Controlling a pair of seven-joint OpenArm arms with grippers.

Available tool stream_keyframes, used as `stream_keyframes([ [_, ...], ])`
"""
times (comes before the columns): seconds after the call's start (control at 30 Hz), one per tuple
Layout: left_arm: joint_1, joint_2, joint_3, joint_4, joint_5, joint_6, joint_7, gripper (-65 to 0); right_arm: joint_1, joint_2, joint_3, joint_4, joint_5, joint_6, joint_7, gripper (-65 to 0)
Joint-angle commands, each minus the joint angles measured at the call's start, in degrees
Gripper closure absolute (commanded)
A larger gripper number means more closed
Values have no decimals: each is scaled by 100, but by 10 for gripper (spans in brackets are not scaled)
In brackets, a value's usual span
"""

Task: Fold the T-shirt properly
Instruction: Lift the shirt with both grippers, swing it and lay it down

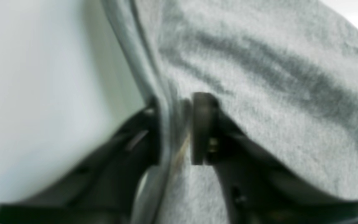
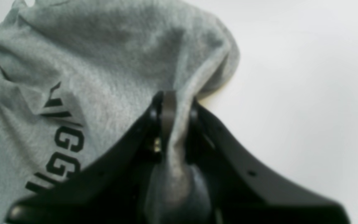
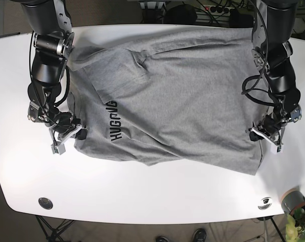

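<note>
both claws, left claw (image 1: 176, 130) and right claw (image 2: 176, 124), pinch opposite t-shirt (image 3: 178, 96) edges on the worktop (image 3: 142, 201); fold likely beginning, next lifting both edges together.

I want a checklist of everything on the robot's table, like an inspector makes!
Surface: white table, mostly bare around the shirt.
Job's things: grey T-shirt spread out, wrinkled, black lettering showing.
Clutter: small round metal fittings near the front corners.
Grippers: left end effector closing on the shirt's edge; right end effector shut on bunched fabric.
Cables: black cables looped along the arm on the base view's right.
Surroundings: plant at the lower right corner; shoes below the table.
</note>
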Motion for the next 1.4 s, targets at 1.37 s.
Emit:
stream_keyframes([
  [1.37, -1263, 499, 32, 3940, 53, -38, 1964, 0, 2438, 846, -800, 1210, -7, 26, -890, -22],
])
